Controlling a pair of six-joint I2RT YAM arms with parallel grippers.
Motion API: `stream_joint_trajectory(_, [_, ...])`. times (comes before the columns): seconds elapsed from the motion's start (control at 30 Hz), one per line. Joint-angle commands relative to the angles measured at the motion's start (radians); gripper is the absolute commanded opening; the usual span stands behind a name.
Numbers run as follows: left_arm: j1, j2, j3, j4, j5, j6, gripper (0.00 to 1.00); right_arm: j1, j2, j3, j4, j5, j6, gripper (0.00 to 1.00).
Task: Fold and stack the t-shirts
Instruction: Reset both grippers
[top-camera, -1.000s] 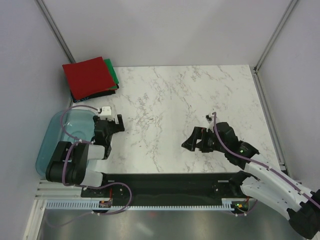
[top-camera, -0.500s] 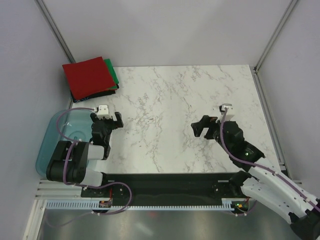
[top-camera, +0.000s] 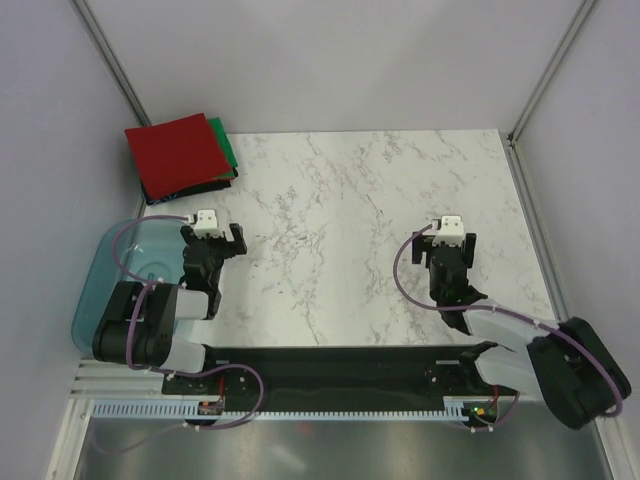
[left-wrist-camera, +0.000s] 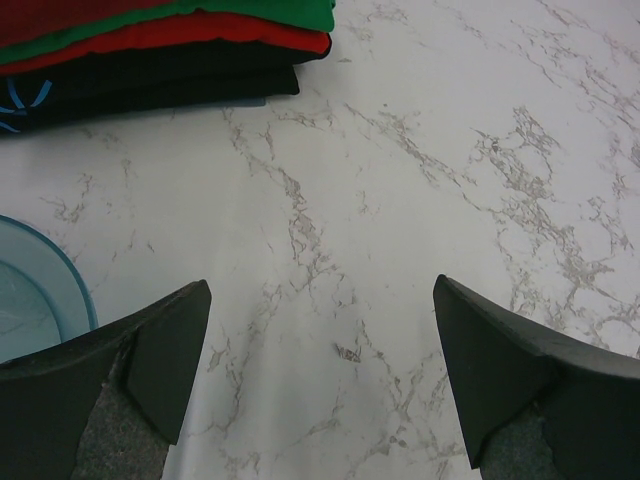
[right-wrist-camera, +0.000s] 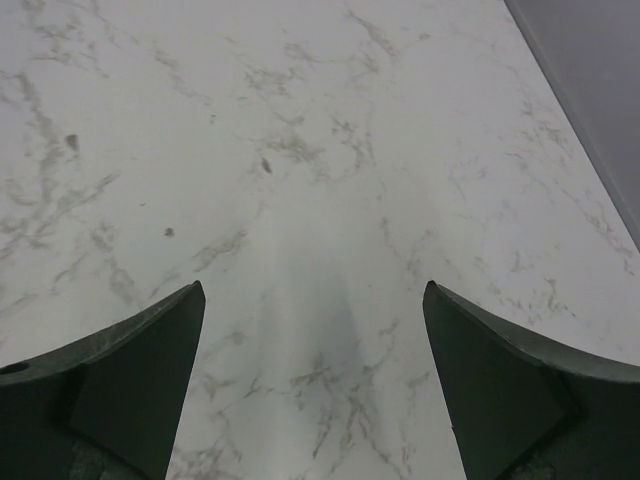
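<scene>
- The marble worktop (top-camera: 350, 200) offers open room across the middle and right; walls close in on both sides.
- The t-shirts (top-camera: 178, 155) lie folded in one stack at the upper left corner, dark red on top. No loose shirt shows, so the stacking looks done.
- The teal tub (top-camera: 95, 290) sits at the lower left.
- The left jaws, spread and empty, face the stack and are the nearer pair. The right jaws, also spread and empty, hang over bare marble.

The white marble table (top-camera: 350, 200) bears folded, stacked t-shirts (top-camera: 178, 155) at its far-left corner and a teal plastic tub (top-camera: 108, 285) near-left.
</scene>
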Motion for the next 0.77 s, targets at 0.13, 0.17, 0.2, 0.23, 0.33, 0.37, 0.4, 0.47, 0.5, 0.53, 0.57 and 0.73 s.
stream_joint_trajectory(0.13, [0.002,0.006,-0.001,0.069,0.009,0.049,1.00,-0.167,0.251,-0.052,0.516,-0.030,-0.061,0.98])
stream_joint_trajectory(0.17, [0.002,0.004,0.001,0.067,0.009,0.049,1.00,-0.179,0.289,-0.037,0.536,-0.053,-0.089,0.98])
stream_joint_trajectory(0.2, [0.002,0.006,-0.001,0.069,0.010,0.049,1.00,-0.204,0.311,-0.032,0.574,-0.074,-0.094,0.98])
stream_joint_trajectory(0.23, [0.002,0.006,0.002,0.067,0.009,0.049,1.00,-0.228,0.363,-0.033,0.609,-0.108,-0.088,0.98])
stream_joint_trajectory(0.33, [0.002,0.004,0.001,0.067,0.010,0.049,1.00,-0.368,0.422,-0.029,0.619,-0.249,0.047,0.98])
stream_joint_trajectory(0.37, [0.001,0.006,-0.001,0.069,0.009,0.050,1.00,-0.400,0.441,-0.056,0.660,-0.272,0.072,0.98])
stream_joint_trajectory(0.4, [0.002,0.007,0.001,0.069,0.010,0.049,1.00,-0.418,0.463,-0.062,0.747,-0.329,0.060,0.98])
stream_joint_trajectory(0.47, [0.002,0.006,0.001,0.066,0.010,0.049,1.00,-0.419,0.442,-0.043,0.665,-0.368,0.049,0.98])
stream_joint_trajectory(0.5, [0.002,0.007,0.002,0.064,0.010,0.049,1.00,-0.419,0.451,-0.047,0.703,-0.366,0.048,0.98])
stream_joint_trajectory(0.53, [0.002,0.007,0.004,0.063,0.010,0.049,1.00,-0.422,0.454,-0.049,0.702,-0.374,0.051,0.98])
stream_joint_trajectory(0.57, [0.004,0.012,0.005,0.063,0.013,0.049,1.00,-0.423,0.451,-0.044,0.688,-0.378,0.052,0.98])
stream_joint_trajectory(0.73, [0.004,0.003,0.002,0.064,0.014,0.049,1.00,-0.423,0.445,-0.047,0.688,-0.385,0.043,0.98])
